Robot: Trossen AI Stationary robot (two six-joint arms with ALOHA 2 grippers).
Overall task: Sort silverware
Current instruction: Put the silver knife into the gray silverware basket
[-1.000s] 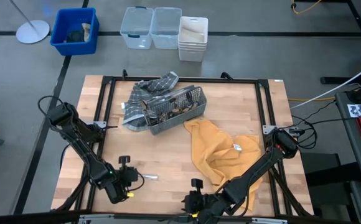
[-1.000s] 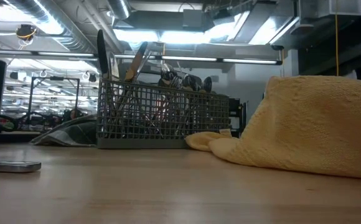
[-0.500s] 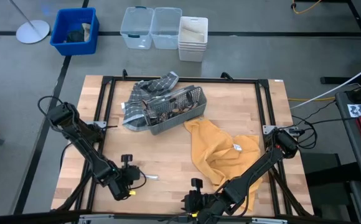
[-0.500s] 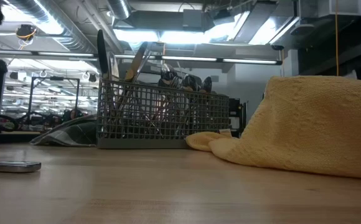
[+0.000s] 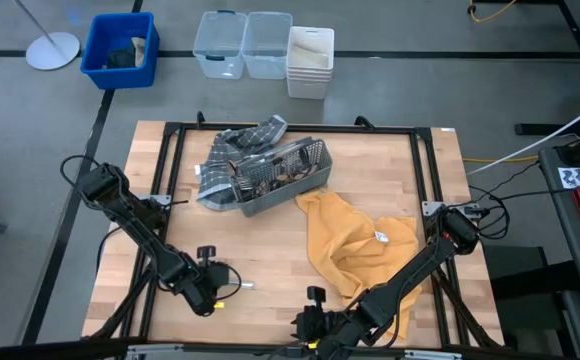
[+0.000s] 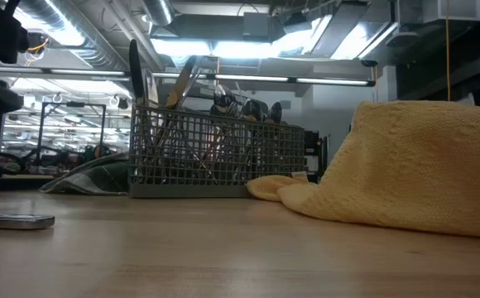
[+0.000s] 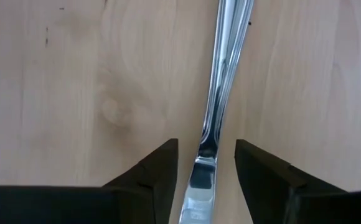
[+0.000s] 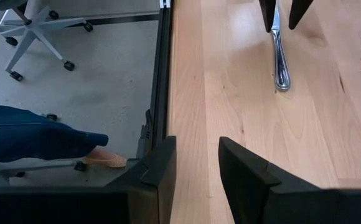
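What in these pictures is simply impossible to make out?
- Utensil on the table: left wrist view cuts off both ends, and the left gripper straddles it with its fingers apart, so fork, spoon or knife is unclear.
- Silverware in the mesh caddy: too small and tangled in the high view to count.
- Yellow towel: hides the table behind it in the low view.
- Right gripper: holds nothing.

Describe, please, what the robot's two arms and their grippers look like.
Both arms are slim, black and jointed, with thin black cables looping near their bases. The left gripper and right gripper each end in two flat, dark, wedge-shaped fingers. A small yellow-green spot shows beside the left gripper in the high view.
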